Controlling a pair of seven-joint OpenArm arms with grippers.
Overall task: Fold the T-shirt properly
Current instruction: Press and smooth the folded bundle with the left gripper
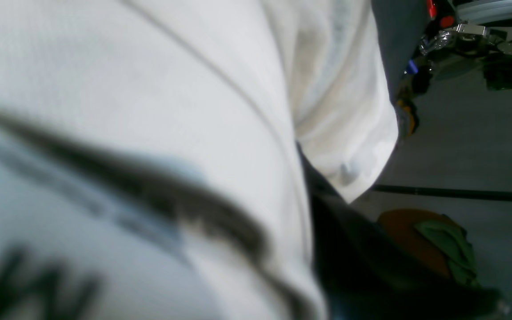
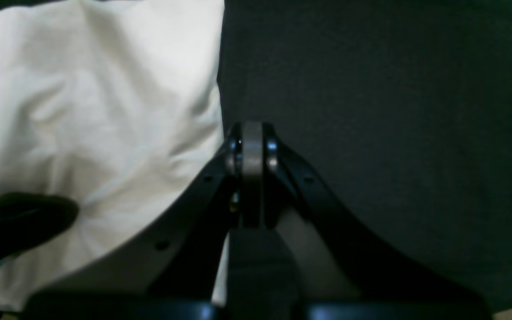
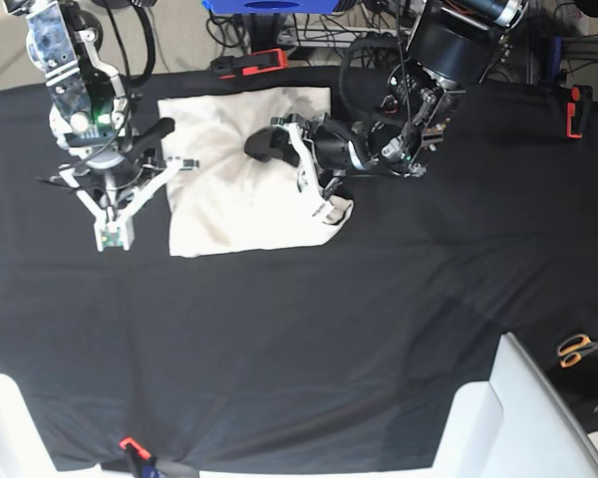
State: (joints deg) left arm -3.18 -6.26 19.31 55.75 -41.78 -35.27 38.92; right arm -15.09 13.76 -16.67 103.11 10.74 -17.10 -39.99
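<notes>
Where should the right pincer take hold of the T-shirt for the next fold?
Probably the T-shirt's near corner on the right pincer's side. That edge lies flat and straight on the black tablecloth close beside the shut pincer, so a low sideways approach over bare cloth could slide under it. The left pincer is already at the opposite edge, where fabric bunches.

Left wrist view blurred close-up; right wrist dim; base evenly lit

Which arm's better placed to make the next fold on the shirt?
Left, probably. Its end effector is at the T-shirt's side edge, with cloth bunched and lifted there. The right end effector is shut over bare black tablecloth beside the shirt, holding nothing.
</notes>
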